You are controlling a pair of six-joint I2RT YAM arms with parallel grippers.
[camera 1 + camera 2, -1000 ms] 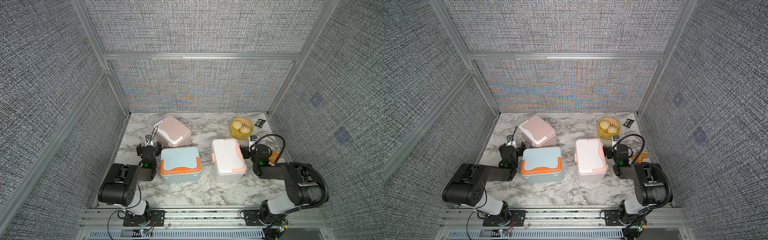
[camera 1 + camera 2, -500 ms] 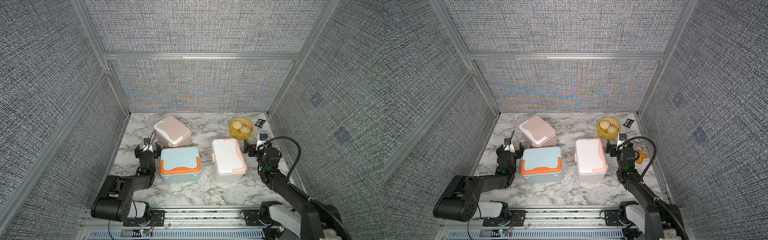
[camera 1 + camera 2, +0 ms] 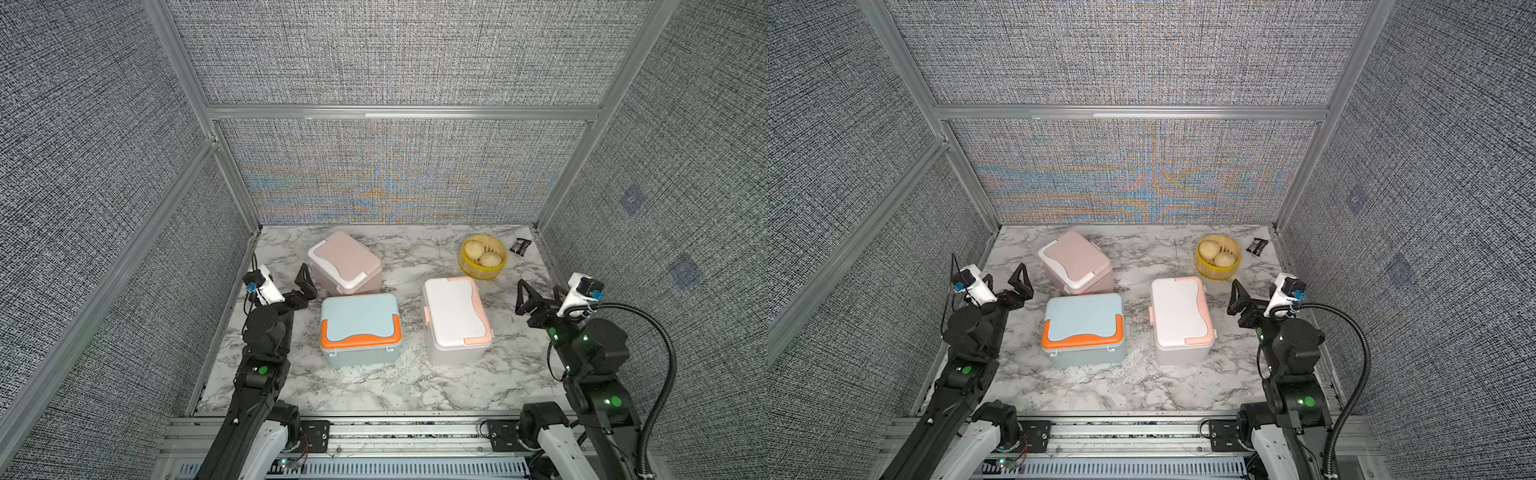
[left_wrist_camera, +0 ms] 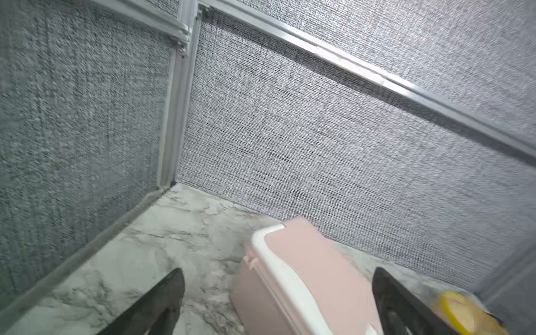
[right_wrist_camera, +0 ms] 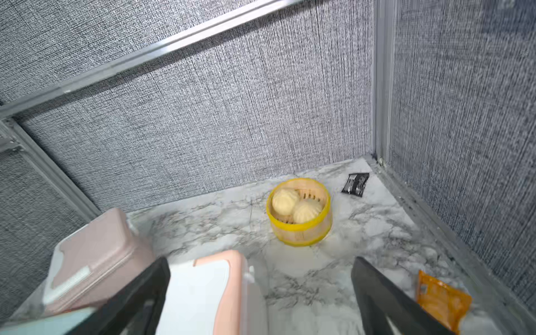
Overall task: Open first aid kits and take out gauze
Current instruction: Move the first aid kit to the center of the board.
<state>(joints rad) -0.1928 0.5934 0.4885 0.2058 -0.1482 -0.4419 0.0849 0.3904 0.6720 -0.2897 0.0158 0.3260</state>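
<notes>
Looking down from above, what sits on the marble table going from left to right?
Blue box → white box → black packet. The pink box and bun basket overlap these, so are left out.

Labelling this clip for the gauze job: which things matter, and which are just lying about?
For the job: pink box, blue box, white box, all shut.
Lying about: basket of buns, black packet, orange wrapper.

Marble table (image 3: 374,386). Yellow basket (image 3: 482,271), two buns (image 3: 473,249) inside, far right corner. Black packet (image 3: 520,245) near it. Orange wrapper (image 5: 441,298) flat by side wall.
</notes>
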